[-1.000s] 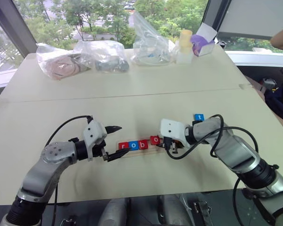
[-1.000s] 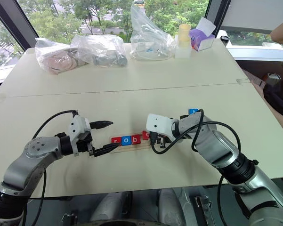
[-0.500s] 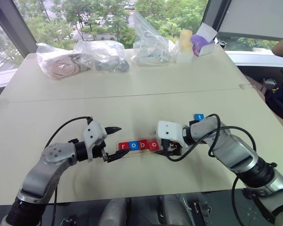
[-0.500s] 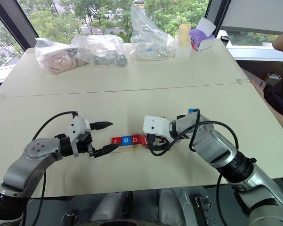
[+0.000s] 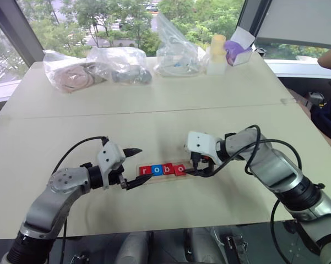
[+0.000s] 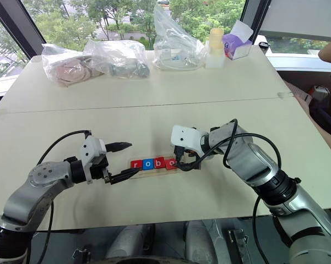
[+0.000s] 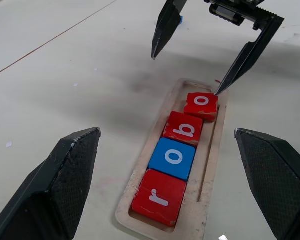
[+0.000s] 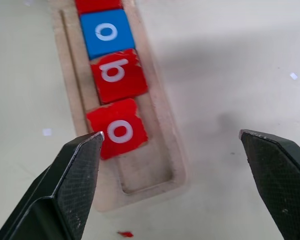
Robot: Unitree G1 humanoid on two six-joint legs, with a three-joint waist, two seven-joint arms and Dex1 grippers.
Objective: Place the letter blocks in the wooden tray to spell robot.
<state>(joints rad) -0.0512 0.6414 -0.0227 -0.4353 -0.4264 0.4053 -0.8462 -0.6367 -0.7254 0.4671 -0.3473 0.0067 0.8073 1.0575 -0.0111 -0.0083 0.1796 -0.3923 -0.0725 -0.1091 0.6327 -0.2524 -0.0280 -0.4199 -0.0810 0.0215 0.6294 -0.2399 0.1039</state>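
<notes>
**Four tiles in, the t to come**

Four blocks sit in the tray, just below the middle of the left eye frame: a red r, a blue o, a red b and a red o. That last o lies slightly askew, one edge riding toward the tray's rim rather than flat in the slot, and the space past it at the right end is bare wood. I cannot make out the fifth block from here.

They look like small, light, stiff tiles with smooth painted faces, so I would expect them to skid on the table if nudged and to tip if pinched off-centre. The sure hold, to my eye, is across two opposite side edges, fingers coming down from above, with the letter face left clear. The tray is light too and may slide when a tile is pressed home.

Right gripper hangs just over the askew o with its two black fingers spread wide and nothing between them; one fingertip points down right at the tile's far corner. Left gripper rests at the tray's left end, fingers also apart and empty, one tip close to the wood.

Farther off, at the top of the frame, clear plastic bags and a pale bottle stand along the table's far edge.
</notes>
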